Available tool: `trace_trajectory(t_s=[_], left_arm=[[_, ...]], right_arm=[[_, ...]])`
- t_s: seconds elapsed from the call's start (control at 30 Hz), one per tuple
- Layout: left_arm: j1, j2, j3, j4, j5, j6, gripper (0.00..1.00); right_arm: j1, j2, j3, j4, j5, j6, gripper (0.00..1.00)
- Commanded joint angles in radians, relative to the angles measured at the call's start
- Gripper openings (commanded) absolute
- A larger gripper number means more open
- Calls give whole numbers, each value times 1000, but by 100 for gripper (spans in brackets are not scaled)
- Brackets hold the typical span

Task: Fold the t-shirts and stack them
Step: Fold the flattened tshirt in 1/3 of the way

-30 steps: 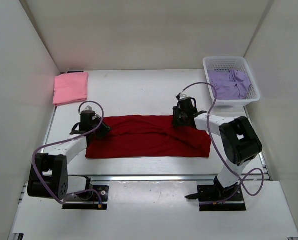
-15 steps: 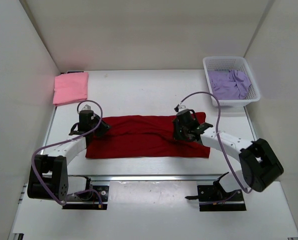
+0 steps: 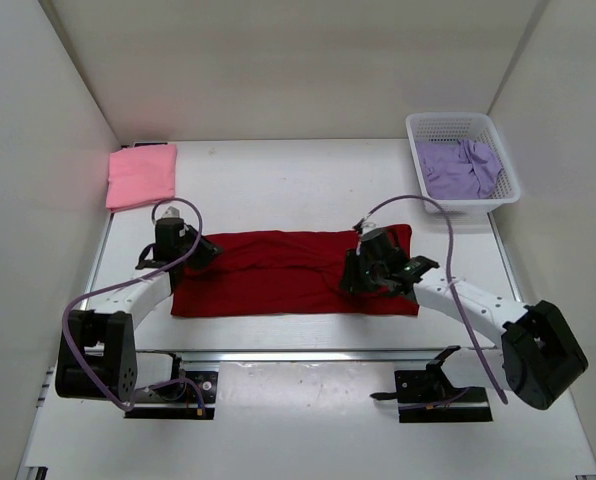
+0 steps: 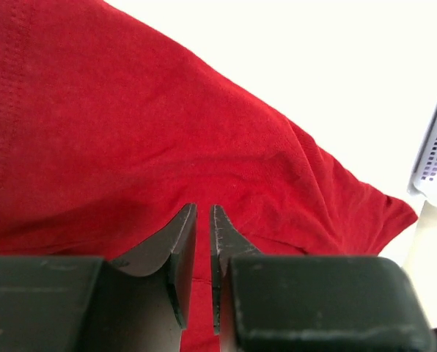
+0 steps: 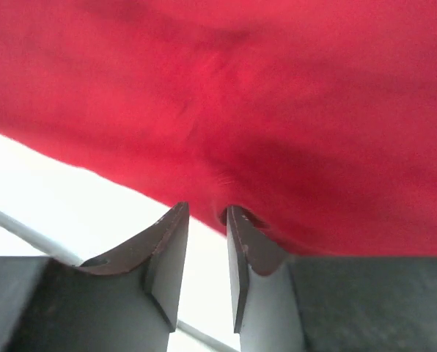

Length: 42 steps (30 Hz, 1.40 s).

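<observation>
— Start at the left gripper point(image 4: 202, 210). How do its jaws stand?

— Its two black fingers point(image 4: 176, 253) are nearly together, with only a thin slit between them, and red shows in that slit. Whether cloth is pinched there I cannot tell. From above, it sits low at the far left corner of the dark red soft cloth t-shirt point(image 3: 288, 275).

— And the right gripper point(image 5: 207, 211)?

— Apart. White tabletop shows through the lower part of the gap. The tip of one of its fingers point(image 5: 166, 253) is over bare table, and the tip of the other meets an edge of the same shirt. Red cloth fills the upper part of that wrist view. From above, this gripper is over the shirt's right part.

— How does the shirt lie?

— Flat on the white table point(image 3: 268, 190), between the two arms. It is spread as a wide band from left to right, with creases running toward its right end.

— The other two?

— The pink soft cloth t-shirt point(image 3: 142, 175) lies folded in a neat rectangle at the far left corner of the table, well apart from the red one. The lavender purple soft cloth t-shirt point(image 3: 458, 168) is crumpled inside the white plastic mesh basket point(image 3: 448, 118) at the far right corner. A bit of that basket also shows at the right edge of the left wrist view.
</observation>
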<state>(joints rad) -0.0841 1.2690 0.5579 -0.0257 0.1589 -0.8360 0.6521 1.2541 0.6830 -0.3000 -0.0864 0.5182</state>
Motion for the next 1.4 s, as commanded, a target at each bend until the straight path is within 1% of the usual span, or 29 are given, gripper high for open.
trace_trajectory(t_s=[0.0,0.07,0.13,0.17,0.27,0.33,0.37,0.43,0.5,0.57,0.63,0.67,0.77,0.8,0.93,1.0,1.03,1.1,1.13,1.17,1.2,1.27,1.3,1.33,1.37], left_arm=[[52,-23,17,-13,42,1,24],[84,-34,-16,-13,68,-2,25],[122,-43,-24,-20,76,5,25],[119,-42,-23,-34,77,21,25],[107,-45,-4,-53,44,43,26],[122,-46,-10,-54,59,35,25],[130,-40,-24,-54,67,35,27],[127,-28,-9,-77,70,47,28],[142,-20,5,-118,41,80,32],[176,-40,8,-140,8,77,37],[187,-57,22,-166,-67,100,39],[196,-59,26,-186,-108,104,40],[240,-48,43,-229,-101,117,38],[251,-42,43,-238,-102,114,40],[277,-43,56,-263,-142,120,46],[274,-48,57,-281,-157,114,46],[286,-51,39,-270,-157,110,45],[270,-54,30,-257,-151,100,45],[264,-43,19,-247,-148,91,45],[245,-24,17,-202,-119,83,45],[239,4,22,-201,-107,75,45],[225,38,31,-183,-90,60,40],[219,53,24,-175,-85,55,34],[215,67,31,-154,-84,57,30],[222,70,28,-151,-73,55,22]], right_arm=[[-145,-56,20,82,36,-27,26],[-193,-41,-12,96,74,-53,26],[-242,-19,-43,125,38,-47,19],[-253,-10,-65,121,1,-41,17],[-166,-15,-138,137,25,-14,14],[-123,-24,-189,171,-13,17,13],[-123,-30,-219,185,-28,37,13],[-121,-27,-227,208,-70,34,14],[-129,-54,-191,193,-70,14,17],[-167,-105,-157,182,-72,-13,25],[-219,-163,-126,199,-82,-17,29],[-251,-173,-126,243,-91,-15,30],[-321,-176,-135,291,-139,-9,30],[-333,-164,-132,332,-150,-6,29],[-305,-134,-158,372,-154,-12,29],[-302,-130,-172,397,-176,-15,29],[-302,-124,-192,406,-180,-6,29],[-313,-111,-198,423,-203,-6,29],[-316,-110,-201,432,-205,-10,29],[-315,-114,-212,433,-210,-6,29],[-306,-111,-205,441,-216,-6,29],[-305,-101,-204,444,-214,-14,29],[-302,-91,-203,438,-222,-12,29],[-298,-99,-204,446,-217,-17,29],[-296,-96,-209,437,-214,-14,29]])
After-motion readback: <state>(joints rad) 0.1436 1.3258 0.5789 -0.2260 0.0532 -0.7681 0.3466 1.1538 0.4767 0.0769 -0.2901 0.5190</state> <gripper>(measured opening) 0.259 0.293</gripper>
